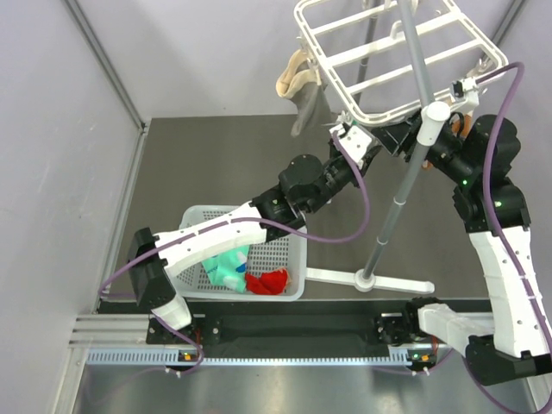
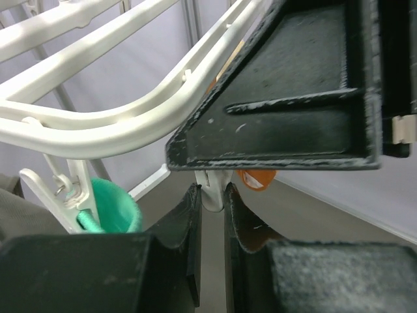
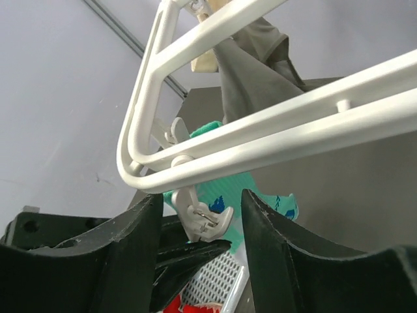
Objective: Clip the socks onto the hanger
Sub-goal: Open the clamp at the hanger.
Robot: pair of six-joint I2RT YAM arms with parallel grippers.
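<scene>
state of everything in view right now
left gripper: shut on a clip
right gripper: open
hanger: upright on its pole
mint-green sock: loose in basket
red sock: loose in basket
beige sock: hanging from hanger
grey sock: hanging from hanger

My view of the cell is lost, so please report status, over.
Left gripper shut on a clip. Right gripper open under hanger. Mint sock, red sock in basket.

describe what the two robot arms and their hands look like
The left arm and right arm match: white shells on the long links, black joint housings, a purple cable looping along each. The left hand and right hand are matte black, each with two thick fingers.
</scene>
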